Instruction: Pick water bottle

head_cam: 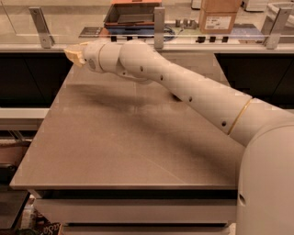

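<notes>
The water bottle does not show anywhere in the camera view; it may be hidden behind my arm. My white arm (pixel 193 94) stretches from the lower right across the brown table (pixel 115 142) to its far left corner. My gripper (pixel 73 54) with tan fingertips points left at that corner, just above the table's back edge.
A glass partition on metal posts (pixel 159 25) runs along the counter behind the table. Beyond it sit a cardboard box (pixel 219 15) and a dark tray (pixel 131 13). Dark gaps flank the table left and right.
</notes>
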{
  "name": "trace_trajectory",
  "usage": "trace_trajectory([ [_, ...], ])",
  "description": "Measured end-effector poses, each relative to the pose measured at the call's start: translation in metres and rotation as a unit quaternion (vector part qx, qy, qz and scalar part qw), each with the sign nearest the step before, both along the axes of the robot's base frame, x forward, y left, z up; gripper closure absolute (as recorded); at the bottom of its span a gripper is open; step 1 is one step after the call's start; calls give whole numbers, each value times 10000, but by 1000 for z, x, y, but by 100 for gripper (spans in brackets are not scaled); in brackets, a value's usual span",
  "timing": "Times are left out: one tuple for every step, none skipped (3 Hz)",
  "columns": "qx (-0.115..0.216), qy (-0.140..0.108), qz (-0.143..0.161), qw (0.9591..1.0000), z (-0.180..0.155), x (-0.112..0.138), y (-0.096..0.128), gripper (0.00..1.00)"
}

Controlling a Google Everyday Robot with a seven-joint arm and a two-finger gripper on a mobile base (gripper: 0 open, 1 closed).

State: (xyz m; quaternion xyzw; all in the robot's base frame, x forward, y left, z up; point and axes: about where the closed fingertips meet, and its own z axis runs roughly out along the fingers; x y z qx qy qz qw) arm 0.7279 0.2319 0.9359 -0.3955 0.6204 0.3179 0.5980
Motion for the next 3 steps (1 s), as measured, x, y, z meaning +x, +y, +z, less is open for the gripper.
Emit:
trace_trajectory([
  [1,2,17,10000,0,-1,2,11],
  [2,4,32,10000,0,-2,4,0],
  [2,4,32,10000,0,-2,4,0],
])
